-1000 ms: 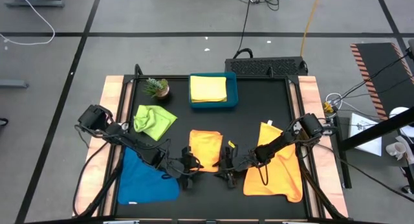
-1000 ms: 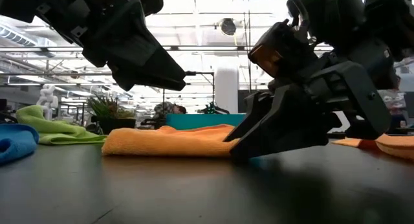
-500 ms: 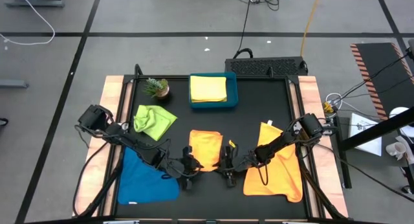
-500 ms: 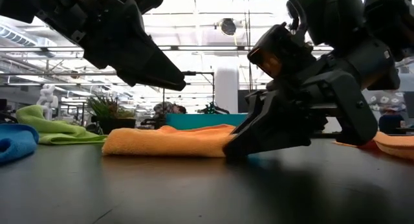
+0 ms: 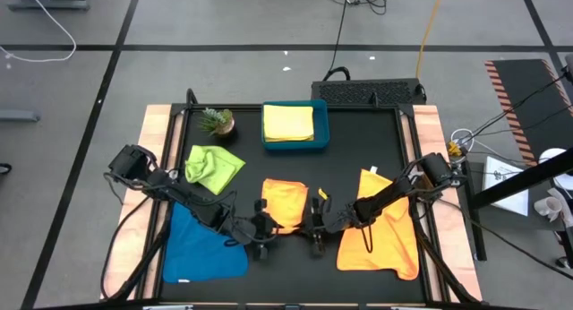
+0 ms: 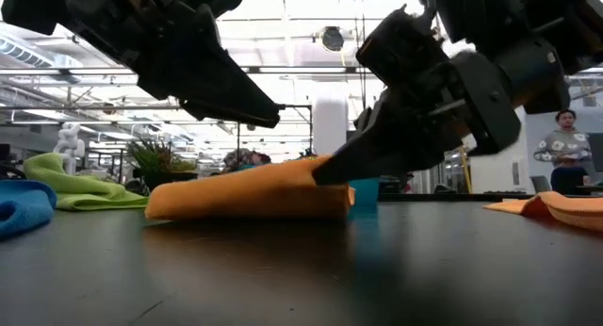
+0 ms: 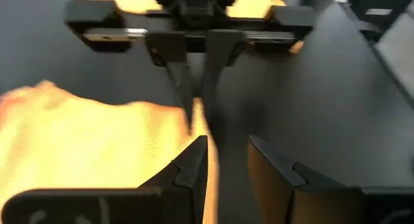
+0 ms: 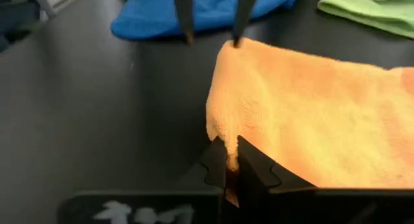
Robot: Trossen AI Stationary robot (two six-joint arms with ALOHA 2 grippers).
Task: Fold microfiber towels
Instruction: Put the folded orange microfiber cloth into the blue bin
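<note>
A folded orange towel (image 5: pixel 285 205) lies in the middle of the black table. My right gripper (image 5: pixel 313 228) is shut on its near right corner. My left gripper (image 5: pixel 265 236) hovers open at the towel's near left corner, its fingers (image 6: pixel 268 111) above the cloth and clear of it. The blue towel (image 5: pixel 204 247) lies under my left arm, a second orange towel (image 5: pixel 383 234) lies spread under my right arm, a lime green towel (image 5: pixel 213 167) is crumpled at far left, and a folded yellow towel (image 5: pixel 288 122) rests in the teal tray (image 5: pixel 322 131). My right gripper pinches the folded orange towel's near right corner (image 8: pixel 223 136) between its two fingers, slanting down from the table's right side. One layer or several, I cannot tell. That corner (image 6: pixel 330 166) is raised off the table, while the rest of the towel lies flat.
A small potted plant (image 5: pixel 217 122) stands at the far left beside the tray. A black box (image 5: pixel 367 91) sits beyond the table's far edge. A person (image 6: pixel 565 142) stands in the room behind the table. Bare table surface (image 5: pixel 358 153) shows at the far right.
My right gripper has shut on the orange towel's near right corner and risen a little, lifting that corner off the table; the rest of the towel stays where it was. My left gripper has rolled slightly in place.
</note>
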